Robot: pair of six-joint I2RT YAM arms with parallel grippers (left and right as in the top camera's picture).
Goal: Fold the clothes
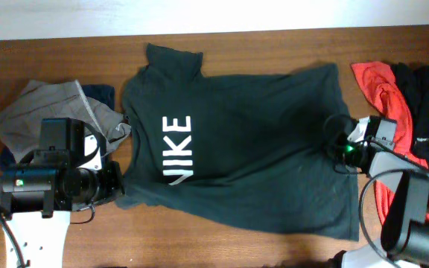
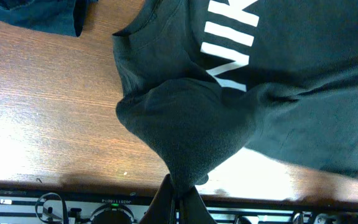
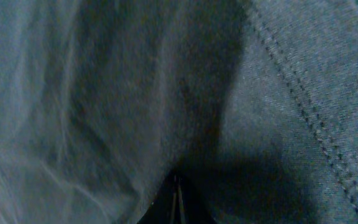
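Overhead, where's the T-shirt [image 1: 259, 149] lying?

– Spread across the middle of the wooden table [image 1: 43, 56]. Its white lettering is toward the left arm's side, and one sleeve points at the far edge. Grey trousers [image 1: 47, 108] are heaped just beside it on the left. A red top [image 1: 382, 85] and a black top [image 1: 427, 93] lie on the right.

And the arms?

– The left is raised and the right is low, both reaching in from the near edge, one at each side of the shirt. The left gripper [image 2: 180, 190] sits at the shirt's near corner beside the lettering. The right gripper [image 3: 177, 186] is on the cloth close to the opposite edge, its wrist turned inward.

Jaws?

– Left wrist view: fingers pressed together on a bunch of the dark cloth, which rises in a peak off the table. Right wrist view: closed too, with shirt fabric gathered at the tips and a stitched seam running alongside.
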